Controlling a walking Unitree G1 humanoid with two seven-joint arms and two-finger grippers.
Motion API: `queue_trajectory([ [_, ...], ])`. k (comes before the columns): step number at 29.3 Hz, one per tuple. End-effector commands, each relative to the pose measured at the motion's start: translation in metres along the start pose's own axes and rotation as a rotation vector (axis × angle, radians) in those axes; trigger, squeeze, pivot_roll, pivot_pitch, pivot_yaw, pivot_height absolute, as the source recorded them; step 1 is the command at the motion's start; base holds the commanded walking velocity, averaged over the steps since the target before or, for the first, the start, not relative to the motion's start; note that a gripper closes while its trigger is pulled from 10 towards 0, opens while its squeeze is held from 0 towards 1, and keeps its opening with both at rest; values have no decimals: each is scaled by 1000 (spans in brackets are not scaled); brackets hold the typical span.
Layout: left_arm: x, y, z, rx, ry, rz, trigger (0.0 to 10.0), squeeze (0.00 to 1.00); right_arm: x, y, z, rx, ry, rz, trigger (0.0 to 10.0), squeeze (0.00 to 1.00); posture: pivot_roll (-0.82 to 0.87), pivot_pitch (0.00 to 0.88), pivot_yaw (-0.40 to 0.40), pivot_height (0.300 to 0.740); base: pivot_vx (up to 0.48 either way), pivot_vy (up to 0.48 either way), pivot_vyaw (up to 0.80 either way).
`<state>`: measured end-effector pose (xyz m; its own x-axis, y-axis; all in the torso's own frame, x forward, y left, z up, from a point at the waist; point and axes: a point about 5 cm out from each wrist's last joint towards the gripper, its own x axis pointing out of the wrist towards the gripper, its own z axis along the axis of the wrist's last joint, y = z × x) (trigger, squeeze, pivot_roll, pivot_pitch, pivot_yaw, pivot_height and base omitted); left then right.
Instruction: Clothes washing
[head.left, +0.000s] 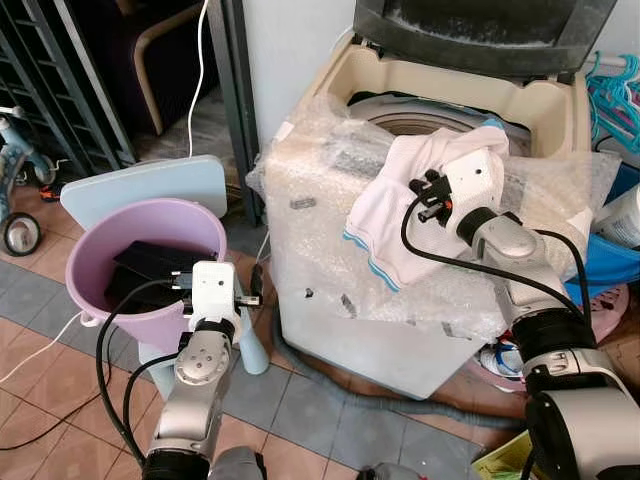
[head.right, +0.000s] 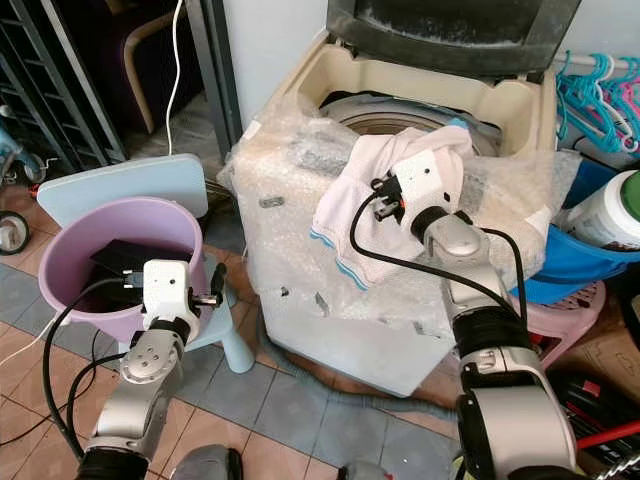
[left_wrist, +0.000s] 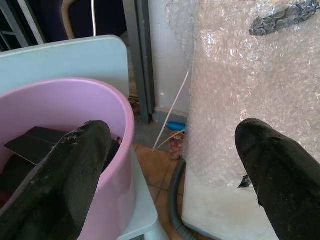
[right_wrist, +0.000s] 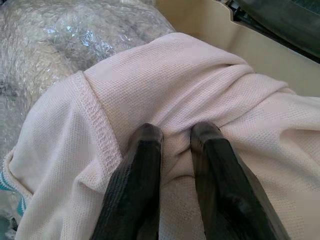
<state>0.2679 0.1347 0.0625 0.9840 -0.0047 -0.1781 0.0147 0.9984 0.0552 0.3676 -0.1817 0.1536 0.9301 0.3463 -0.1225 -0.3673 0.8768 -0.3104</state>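
Top-loading washing machine (head.left: 330, 300), cream-coloured, lid raised, its front and upper deck wrapped in bubble wrap (head.left: 310, 190). A white garment (head.left: 400, 215) with a pale blue-striped hem lies draped over the front rim of the machine, its upper part bunched at the edge of the drum opening (head.right: 395, 115) and its hem hanging down over the wrapped front face.

Right tool (right_wrist: 175, 137): reaching over the front rim of the machine, fingers nearly closed, pinching a fold of the white garment between them; the cloth puckers around the fingertips (right_wrist: 147, 135). The right arm's black cable loops across the hanging part of the garment.

Left tool (left_wrist: 170, 150): held low beside the machine's left front corner, fingers spread wide apart with nothing between them. One finger (left_wrist: 65, 170) stands before the rim of a lilac bucket (head.left: 90, 260), the other before the bubble-wrapped side of the machine.

The lilac bucket rests on a pale blue stool (head.left: 150, 185) just beside the machine and contains dark folded items (head.left: 150, 265). A grey drain hose (left_wrist: 175, 200) runs along the tiled floor (head.left: 300, 410) at the foot of the machine.

At the machine's right side: a blue basin (head.right: 590, 255), a white container with a green cap (head.right: 605, 210) and turquoise hangers (head.right: 600, 90).
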Motion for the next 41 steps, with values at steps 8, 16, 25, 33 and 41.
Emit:
queue_trajectory([
  [8, -2, -2, -1, 1, 4, 0, 10000, 0, 2, 26, -29, -19, 150, 76, 0, 0, 24, 18, -8, 740, 0, 0, 0],
  [16, -2, -2, -3, 2, 10, 5, 10000, 0, 2, 20, -31, -31, 167, 55, 0, 0, 23, 17, -15, 740, 0, 0, 0],
  [25, -1, -4, -2, 0, 10, 2, 10000, 0, 6, -11, -18, -54, 129, -183, 0, 0, 23, 14, -14, 740, 0, 0, 0],
  [33, 1, -3, -1, 3, 5, 4, 10000, 0, 13, -79, 73, -155, -88, -421, 0, 0, 22, 8, -16, 740, 0, 0, 0],
  [41, 2, -4, -1, 3, 3, 8, 10000, 0, 1, -119, 149, -276, -219, -586, 6118, 0, 23, 7, -20, 740, 0, 0, 0],
])
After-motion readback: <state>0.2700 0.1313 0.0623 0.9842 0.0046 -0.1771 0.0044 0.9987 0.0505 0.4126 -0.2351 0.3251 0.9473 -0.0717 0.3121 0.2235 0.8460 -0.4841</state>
